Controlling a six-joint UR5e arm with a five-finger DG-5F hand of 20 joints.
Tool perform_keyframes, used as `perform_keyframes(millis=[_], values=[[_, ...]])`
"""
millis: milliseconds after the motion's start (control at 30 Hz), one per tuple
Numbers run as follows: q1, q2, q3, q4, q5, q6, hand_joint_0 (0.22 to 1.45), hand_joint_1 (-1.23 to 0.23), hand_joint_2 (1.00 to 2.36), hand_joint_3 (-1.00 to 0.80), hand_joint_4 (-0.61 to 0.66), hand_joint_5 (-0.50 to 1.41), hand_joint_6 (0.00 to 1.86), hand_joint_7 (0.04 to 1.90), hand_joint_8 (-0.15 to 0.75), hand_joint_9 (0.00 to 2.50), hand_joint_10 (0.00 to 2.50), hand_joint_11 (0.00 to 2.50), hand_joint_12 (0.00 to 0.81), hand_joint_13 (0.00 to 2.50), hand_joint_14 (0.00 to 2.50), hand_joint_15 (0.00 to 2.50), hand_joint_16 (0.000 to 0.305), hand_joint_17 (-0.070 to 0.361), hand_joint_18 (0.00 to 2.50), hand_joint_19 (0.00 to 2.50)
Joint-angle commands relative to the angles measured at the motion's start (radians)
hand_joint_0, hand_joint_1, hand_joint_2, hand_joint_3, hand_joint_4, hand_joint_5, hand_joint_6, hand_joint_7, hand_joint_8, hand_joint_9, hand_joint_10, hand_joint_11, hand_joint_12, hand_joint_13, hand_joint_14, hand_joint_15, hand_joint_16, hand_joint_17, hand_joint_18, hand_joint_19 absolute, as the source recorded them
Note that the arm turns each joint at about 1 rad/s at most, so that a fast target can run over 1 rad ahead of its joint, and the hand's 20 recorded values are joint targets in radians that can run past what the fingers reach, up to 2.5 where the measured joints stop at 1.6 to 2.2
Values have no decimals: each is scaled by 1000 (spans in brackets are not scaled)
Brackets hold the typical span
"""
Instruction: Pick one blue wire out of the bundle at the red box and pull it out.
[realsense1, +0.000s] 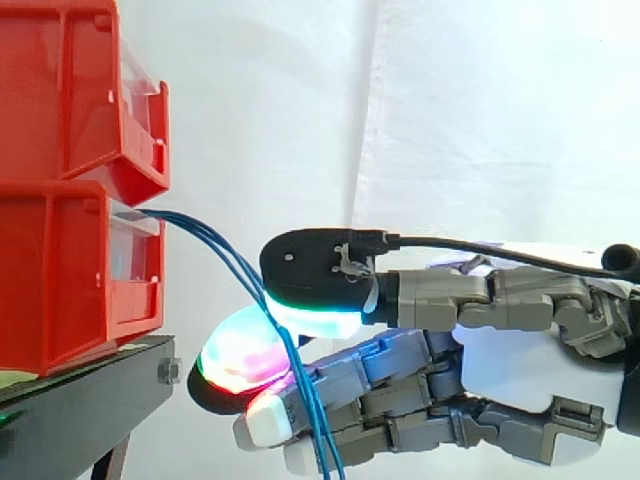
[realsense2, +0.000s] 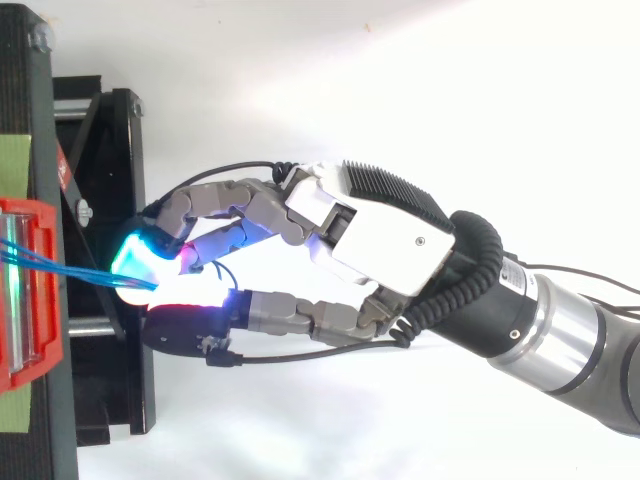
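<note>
A bundle of thin blue wires (realsense1: 215, 245) leaves the clear front of the lower red bin (realsense1: 60, 270) and arcs down to the right. My hand (realsense1: 510, 360) reaches in level from the right. Its thumb lies on top and its fingers below, with the glowing pads (realsense1: 315, 318) closed together on the wires just off the bin's front. Below the pinch the wires hang down past the lower fingers. From above, the blue wires (realsense2: 80, 272) run from the red bin (realsense2: 40, 215) straight into the pads of my hand (realsense2: 390, 235). How many wires are pinched is hidden.
A second red bin (realsense1: 60, 90) is stacked on the lower one. Both rest on a black stand (realsense1: 90, 400) whose frame (realsense2: 120, 150) juts out under my fingertips. A white curtain hangs behind.
</note>
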Motion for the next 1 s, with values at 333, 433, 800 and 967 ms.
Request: perform_keyframes(millis=[333,433,800,967], values=[[-3,2,0,-15,-43,11,583,-744,1006,-24,287,-122,874,808,327,973,19,539,424,581,13,304,69,155,487,438],[-5,3,0,-22,-58,16,593,-741,1003,-8,261,-123,881,793,335,972,19,540,429,586,12,308,69,156,495,428],[-6,39,0,-104,-66,39,606,-738,1002,46,186,-124,907,735,334,991,18,576,424,607,13,319,69,155,515,436],[-6,51,0,-110,-66,71,607,-738,1002,44,187,-123,907,737,336,989,18,577,428,609,12,319,69,155,520,427]])
